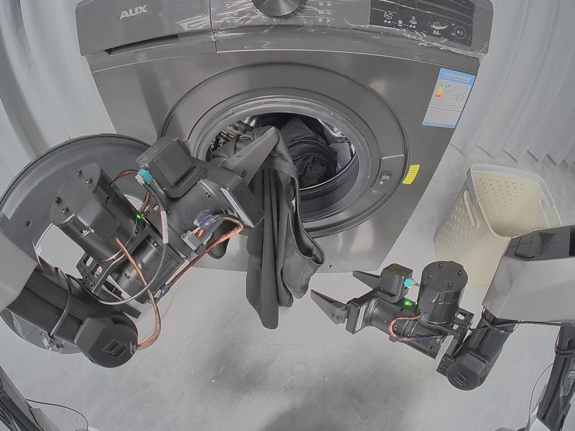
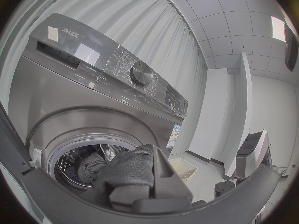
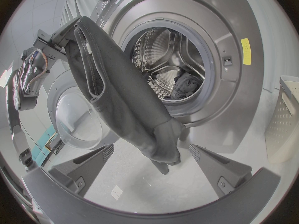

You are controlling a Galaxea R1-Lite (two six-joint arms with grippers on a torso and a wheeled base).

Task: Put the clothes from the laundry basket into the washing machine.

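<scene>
Black and spread wide, the right gripper [image 1: 333,285] is hovering low over the pale grey floor [image 1: 251,378], holding nothing, just beside the bottom end of a long dark grey garment [image 1: 278,240]. That garment is hanging from the left gripper [image 1: 261,149], which is clamping its upper edge in front of the round opening of the silver front-loading washing machine [image 1: 359,85]; the cloth is dangling outside, past the rim. The round machine door [image 1: 54,175] is standing open on the robot's left. Crumpled dark clothes [image 1: 311,154] are lying inside the steel drum [image 3: 162,53]. A cream perforated plastic laundry basket [image 1: 509,211] is sitting on the floor to the machine's right.
</scene>
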